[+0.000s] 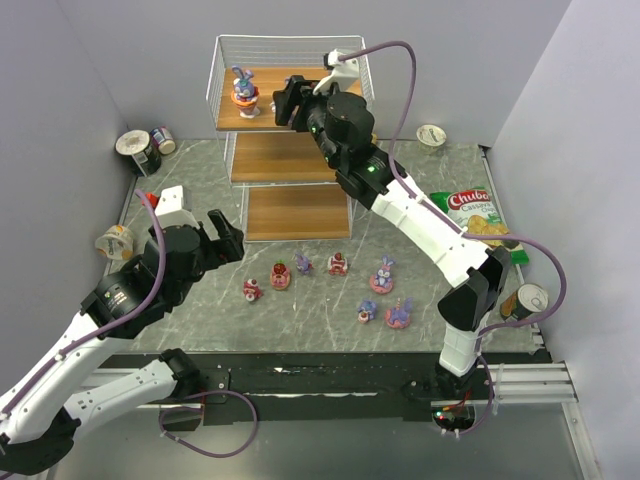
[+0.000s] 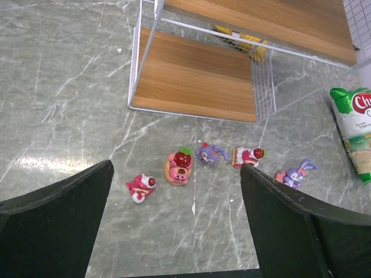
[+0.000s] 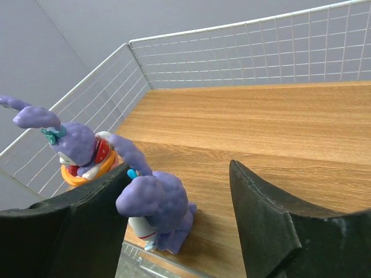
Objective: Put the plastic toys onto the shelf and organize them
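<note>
The shelf stands at the back, white wire with three wooden boards. A purple-blue bunny on an orange-red base stands on its top board. My right gripper is open over that board, its jaws either side of a purple long-eared bunny standing at the board's front edge, close to the left finger. The first bunny is to the left of it. Several toys lie on the table before the shelf: pink-red ones and purple ones. My left gripper is open and empty above them.
Cans stand at the back left, a cup lies by the left arm. A green-red chip bag and a can are at the right, a small cup at the back right. The lower board shows in the left wrist view.
</note>
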### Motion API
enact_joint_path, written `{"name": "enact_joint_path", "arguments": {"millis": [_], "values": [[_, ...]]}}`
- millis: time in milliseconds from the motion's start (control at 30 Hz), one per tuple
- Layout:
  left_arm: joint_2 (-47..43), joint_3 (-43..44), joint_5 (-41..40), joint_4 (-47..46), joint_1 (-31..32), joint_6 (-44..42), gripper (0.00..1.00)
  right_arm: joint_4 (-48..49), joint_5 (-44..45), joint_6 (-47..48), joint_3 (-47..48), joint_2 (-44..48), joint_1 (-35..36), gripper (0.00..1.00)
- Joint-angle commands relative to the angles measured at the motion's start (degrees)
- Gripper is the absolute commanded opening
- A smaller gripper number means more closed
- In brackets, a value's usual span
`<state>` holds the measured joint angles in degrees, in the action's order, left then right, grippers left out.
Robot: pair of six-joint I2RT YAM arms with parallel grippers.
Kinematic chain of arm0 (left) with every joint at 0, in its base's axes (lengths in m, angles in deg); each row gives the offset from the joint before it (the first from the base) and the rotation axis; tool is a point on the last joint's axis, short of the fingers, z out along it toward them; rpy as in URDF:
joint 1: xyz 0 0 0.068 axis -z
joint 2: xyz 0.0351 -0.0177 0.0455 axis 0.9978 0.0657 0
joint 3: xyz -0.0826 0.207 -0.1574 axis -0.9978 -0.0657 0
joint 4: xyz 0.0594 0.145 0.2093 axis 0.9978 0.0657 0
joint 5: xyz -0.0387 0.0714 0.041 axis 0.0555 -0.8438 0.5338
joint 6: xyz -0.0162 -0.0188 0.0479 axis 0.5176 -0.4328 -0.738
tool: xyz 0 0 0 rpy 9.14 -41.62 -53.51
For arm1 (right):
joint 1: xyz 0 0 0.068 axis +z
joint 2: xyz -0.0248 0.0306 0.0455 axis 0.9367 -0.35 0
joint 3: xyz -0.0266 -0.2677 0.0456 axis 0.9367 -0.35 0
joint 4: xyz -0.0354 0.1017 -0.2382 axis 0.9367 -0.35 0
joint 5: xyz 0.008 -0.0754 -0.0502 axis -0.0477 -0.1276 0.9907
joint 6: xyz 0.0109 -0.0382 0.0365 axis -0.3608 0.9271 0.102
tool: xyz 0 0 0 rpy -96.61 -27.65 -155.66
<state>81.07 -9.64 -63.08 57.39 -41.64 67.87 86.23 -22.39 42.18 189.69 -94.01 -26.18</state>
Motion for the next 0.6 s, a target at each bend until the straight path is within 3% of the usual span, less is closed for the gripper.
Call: {"name": "enact_joint_path", "arguments": {"millis": [0, 567], "values": [[-0.35, 0.94, -0.06, -0.39, -0.13, 1.1, 0.96, -0.39, 0.86, -0.05, 2.53, 2.8, -0.53, 0.73], [-0.7, 0.94, -0.06, -0.12, -0.04, 1.54, 0.96, 1.1, -1.43, -0.22, 0.95, 5.61, -0.62, 0.73]]}}
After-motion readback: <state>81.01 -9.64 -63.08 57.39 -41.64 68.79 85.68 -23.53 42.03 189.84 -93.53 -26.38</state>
